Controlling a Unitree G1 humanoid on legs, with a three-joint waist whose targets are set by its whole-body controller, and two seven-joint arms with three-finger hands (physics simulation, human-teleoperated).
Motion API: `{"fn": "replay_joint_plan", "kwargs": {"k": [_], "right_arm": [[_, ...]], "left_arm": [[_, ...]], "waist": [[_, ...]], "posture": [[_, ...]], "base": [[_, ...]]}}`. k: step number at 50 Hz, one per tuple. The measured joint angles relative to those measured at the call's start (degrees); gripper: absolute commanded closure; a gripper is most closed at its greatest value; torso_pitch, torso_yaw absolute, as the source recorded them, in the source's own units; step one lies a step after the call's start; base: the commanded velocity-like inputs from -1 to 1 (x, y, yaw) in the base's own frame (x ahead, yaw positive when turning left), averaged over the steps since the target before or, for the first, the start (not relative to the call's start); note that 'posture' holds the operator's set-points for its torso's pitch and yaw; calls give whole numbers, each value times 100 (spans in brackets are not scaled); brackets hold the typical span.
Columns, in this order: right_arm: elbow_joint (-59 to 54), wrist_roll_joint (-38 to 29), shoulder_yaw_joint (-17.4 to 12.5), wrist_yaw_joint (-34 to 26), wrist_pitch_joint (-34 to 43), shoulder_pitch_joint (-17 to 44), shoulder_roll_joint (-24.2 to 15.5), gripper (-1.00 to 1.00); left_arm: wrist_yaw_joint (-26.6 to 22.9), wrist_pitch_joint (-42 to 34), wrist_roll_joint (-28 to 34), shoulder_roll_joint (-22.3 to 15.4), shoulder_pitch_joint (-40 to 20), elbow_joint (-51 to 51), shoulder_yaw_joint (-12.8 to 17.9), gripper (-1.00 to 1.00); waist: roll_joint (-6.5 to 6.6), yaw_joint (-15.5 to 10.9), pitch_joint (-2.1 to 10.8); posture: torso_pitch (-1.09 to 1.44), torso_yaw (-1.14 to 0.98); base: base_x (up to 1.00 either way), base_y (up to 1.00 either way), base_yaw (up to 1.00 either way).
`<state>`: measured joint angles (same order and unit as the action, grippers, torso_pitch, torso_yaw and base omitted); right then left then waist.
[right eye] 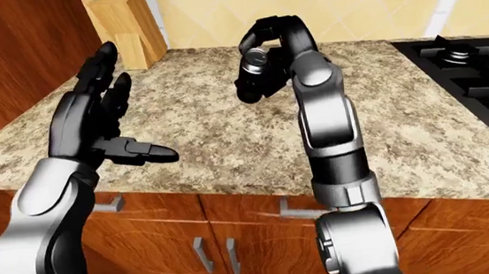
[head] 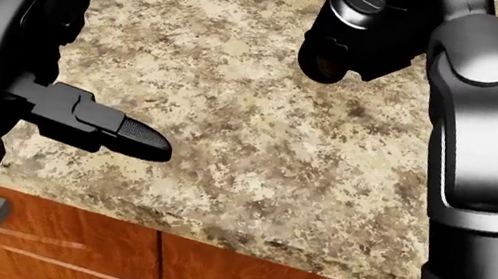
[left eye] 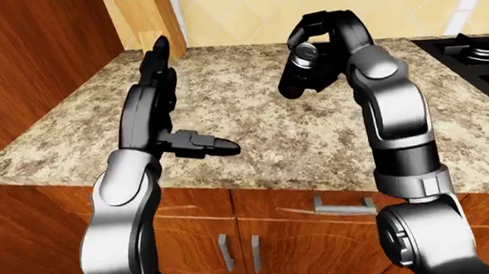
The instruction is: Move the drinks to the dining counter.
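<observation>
Dark drink can w/ silver top is tilted, lifted off the granite counter, wrapped in your right hand, fingers curled round it. Your left hand hovers over counter's left side, fingers spread, thumb out, holding nothing. Knife block top left; stove at right.

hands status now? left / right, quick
Left hand: open, fingers spread, holding nothing, above the granite counter.
Right hand: closed around a dark drink can, lifted off the counter.
</observation>
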<state>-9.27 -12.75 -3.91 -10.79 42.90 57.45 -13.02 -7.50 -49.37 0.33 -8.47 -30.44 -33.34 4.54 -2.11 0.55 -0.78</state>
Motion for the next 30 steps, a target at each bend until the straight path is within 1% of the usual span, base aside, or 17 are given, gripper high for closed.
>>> {"fn": "replay_joint_plan", "kwargs": {"k": [2,6,9,10,13,15,17,19,21,22,24,25,26,27,28,29,30], "right_arm": [[131,-22,10,-49,47,44,6,100],[221,-14,2,-97,-20,61,17,100],[170,-21,4,-91,-76,26,55,100],[173,-16,50,-92,-103,-33,120,100],[-29,58,208,-182,-62,-166,179,100],[-94,64,200,-201,-52,-169,169,100],[-50,44,139,-184,-71,-151,145,100],[17,12,82,-155,-106,-112,109,100],[114,-16,30,-133,-126,-70,73,100],[159,-26,8,-125,-141,-52,60,100],[178,-50,1,-110,-208,-21,16,100],[178,-76,0,-111,-250,-107,0,100],[166,-122,-12,-117,-235,-218,-10,100],[153,-164,-40,-127,-169,-282,-11,100],[125,-179,-78,-136,-95,-283,11,100],[118,-165,-97,-143,-36,-250,31,100],[177,-138,-94,-158,8,-234,34,100]], "left_arm": [[14,-18,6,-5,-12,-13,6,-100],[25,-4,16,10,-8,-21,-19,-100],[24,47,22,-8,-4,1,-9,-100],[31,53,36,-28,55,6,40,-100],[63,-44,92,-21,129,121,103,-100],[73,-65,103,-21,71,67,101,-100],[73,-12,99,-11,42,-5,68,-100],[57,41,86,-2,45,-15,31,-100],[39,76,72,3,45,9,12,-100],[32,89,68,0,44,12,11,-100],[29,94,70,18,42,-12,12,-100],[23,75,67,59,108,-11,-32,-100],[0,24,47,80,171,42,-99,-100],[-27,-38,23,84,183,114,-145,-100],[-43,-102,11,67,154,137,-150,-100],[-44,-134,12,48,102,106,-120,-100],[-36,-119,22,38,44,60,-80,-100]], "waist": [[78,-59,18],[283,-146,-30],[528,-230,-32],[513,-301,-76],[622,-337,15],[565,-295,58],[495,-242,49],[475,-180,-18],[462,-117,-125],[406,-90,-177],[171,-23,-218],[167,110,-212],[124,39,-102],[116,-109,-28],[169,-230,-11],[261,-298,-23],[370,-288,-72]], "posture": [[0,0],[0,0],[0,0],[0,0],[0,0],[0,0],[0,0],[0,0],[0,0],[0,0],[0,0],[0,0],[0,0],[0,0],[0,0],[0,0],[0,0]], "base": [[-100,26,0],[-100,29,0],[-100,29,0],[-100,30,0],[-100,29,0],[-100,29,0],[-100,29,0],[-100,29,0],[-100,30,0],[-100,30,0],[-100,30,0],[-84,0,96],[-70,0,100],[-61,0,100],[-59,0,100],[-43,0,100],[-27,0,100]]}}
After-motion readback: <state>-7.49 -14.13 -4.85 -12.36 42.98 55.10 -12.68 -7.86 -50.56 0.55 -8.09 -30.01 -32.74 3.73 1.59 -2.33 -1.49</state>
